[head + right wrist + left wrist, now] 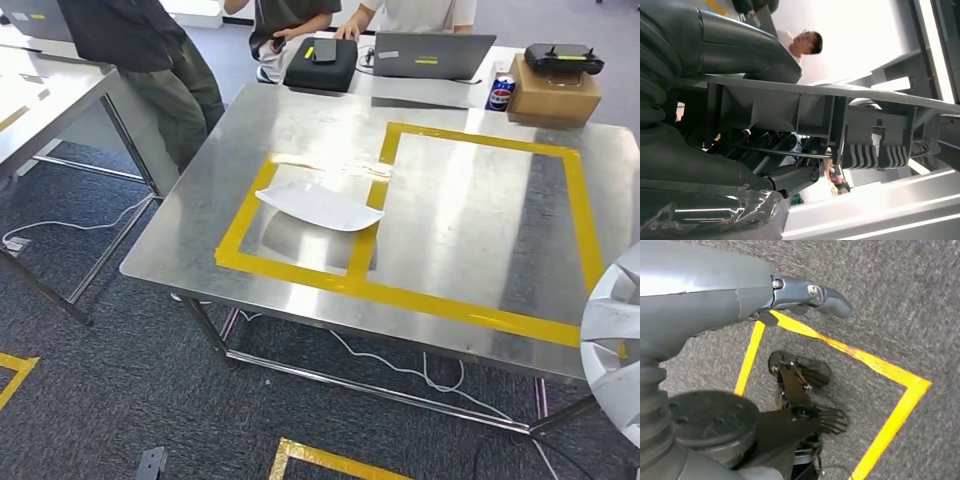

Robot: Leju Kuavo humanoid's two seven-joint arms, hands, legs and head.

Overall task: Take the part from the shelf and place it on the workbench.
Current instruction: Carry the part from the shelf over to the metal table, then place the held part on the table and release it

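The left hand [806, 295] hangs over the carpet, fingers apart, holding nothing; ahead of it stands the bench [483, 210], where a white part [321, 207] already lies across the yellow tape; the right hand [764, 55] grips a grey ribbed part [866, 130], thumb over its edge; its long axis runs outward from that hand, beside the bench's right end; the right arm should set it down.
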